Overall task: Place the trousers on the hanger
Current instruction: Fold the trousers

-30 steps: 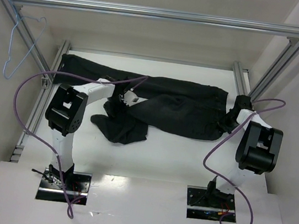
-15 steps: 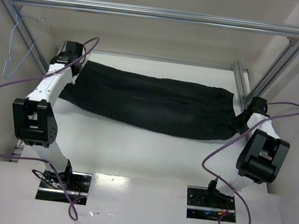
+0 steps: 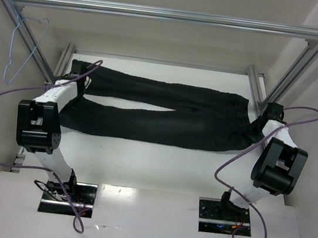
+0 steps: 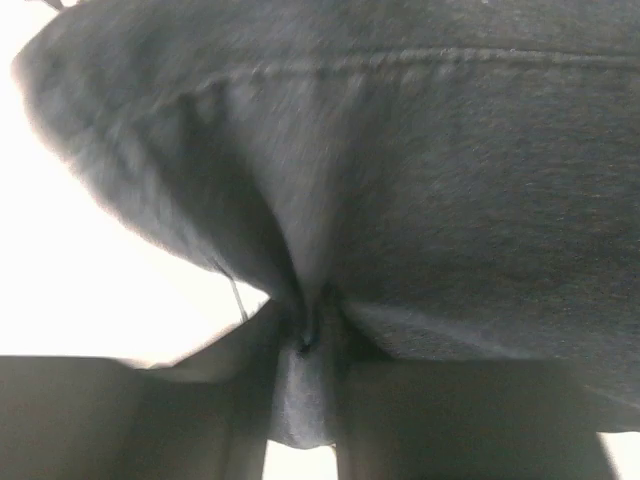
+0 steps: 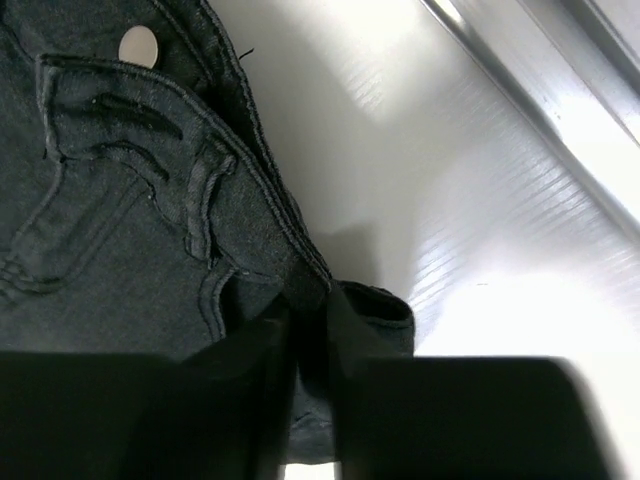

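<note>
Trousers (image 3: 166,113) lie flat across the middle of the table (image 3: 141,158), spread along its full width. The waistband is at the table's right end and both legs run to its left end, with a narrow wedge of bare table between them. Left gripper (image 3: 78,87) is at the table's left end by the leg ends. In the left wrist view its fingers (image 4: 150,420) are slightly open around a fold of black cloth, which bunches up out of the nip. Right gripper (image 3: 256,128) is at the table's right end, jaws slightly open around the waistband edge, with a belt loop (image 5: 205,195) and a metal button (image 5: 138,45) just above the grip. Beyond the table's far-left corner, the light-blue hanger (image 3: 9,56) hangs by its hook from the aluminium frame (image 3: 162,14), well apart from the cloth.
</note>
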`<state>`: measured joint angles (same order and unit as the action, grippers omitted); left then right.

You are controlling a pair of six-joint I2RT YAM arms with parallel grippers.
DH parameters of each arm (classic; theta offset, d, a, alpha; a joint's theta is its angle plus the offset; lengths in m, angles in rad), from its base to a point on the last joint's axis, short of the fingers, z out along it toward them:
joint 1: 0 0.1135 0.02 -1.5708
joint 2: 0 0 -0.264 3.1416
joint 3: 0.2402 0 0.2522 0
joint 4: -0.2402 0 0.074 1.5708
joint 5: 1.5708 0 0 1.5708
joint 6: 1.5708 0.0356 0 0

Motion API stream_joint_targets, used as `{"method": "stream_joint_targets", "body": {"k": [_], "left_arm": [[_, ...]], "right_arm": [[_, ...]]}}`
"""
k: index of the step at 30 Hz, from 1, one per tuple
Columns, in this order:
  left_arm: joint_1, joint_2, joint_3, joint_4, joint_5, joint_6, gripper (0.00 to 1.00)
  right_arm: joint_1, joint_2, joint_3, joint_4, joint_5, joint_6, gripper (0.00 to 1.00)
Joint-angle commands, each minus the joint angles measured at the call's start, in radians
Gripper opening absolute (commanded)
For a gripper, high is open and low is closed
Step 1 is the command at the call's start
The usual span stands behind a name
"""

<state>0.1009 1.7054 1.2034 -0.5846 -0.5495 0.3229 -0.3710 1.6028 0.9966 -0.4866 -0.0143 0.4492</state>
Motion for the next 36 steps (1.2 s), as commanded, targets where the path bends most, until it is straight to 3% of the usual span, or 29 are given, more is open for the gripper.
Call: {"method": "stream_joint_targets", "body": {"k": [1,2,3,4,5,7,9,14,19,27,36], "left_arm": [[0.010,0.008,0.027,0.068,-0.055,-0.038,0.36],[0.010,0.008,0.027,0.068,-0.055,-0.038,0.52],[0.010,0.008,0.018,0.068,-0.055,-0.038,0.78],[0.010,0.008,0.018,0.068,-0.070,-0.038,0.85],[0.010,-0.001,0.018,0.059,-0.070,-0.047,0.89],[0.019,-0.033,0.018,0.045,-0.111,-0.047,0.97],[0.031,-0.082,0.006,0.032,-0.121,-0.012,0.98],[0.109,-0.089,-0.089,0.011,-0.107,0.060,1.00],[0.109,-0.064,-0.133,0.002,-0.024,-0.002,1.00],[0.109,-0.046,-0.215,0.086,-0.072,0.044,1.00],[0.109,-0.024,-0.272,0.126,-0.090,0.065,1.00]], "right_arm": [[-0.008,-0.017,0.023,0.043,0.045,-0.021,0.45],[-0.008,-0.017,0.023,0.033,0.036,-0.030,0.54],[-0.008,-0.017,0.023,0.033,0.036,-0.030,0.59],[-0.008,-0.017,0.023,0.022,0.036,-0.030,0.65],[-0.008,-0.017,0.023,0.022,0.036,-0.030,0.78],[-0.008,-0.058,0.023,0.013,0.047,-0.030,0.91],[-0.008,-0.093,0.014,0.002,0.047,-0.030,1.00],[-0.008,-0.224,-0.041,0.002,0.047,0.020,1.00],[-0.008,-0.192,-0.075,-0.007,-0.002,0.066,1.00],[-0.008,-0.225,-0.179,0.023,0.010,0.129,1.00],[-0.008,-0.041,-0.210,0.137,0.004,0.247,1.00]]}}
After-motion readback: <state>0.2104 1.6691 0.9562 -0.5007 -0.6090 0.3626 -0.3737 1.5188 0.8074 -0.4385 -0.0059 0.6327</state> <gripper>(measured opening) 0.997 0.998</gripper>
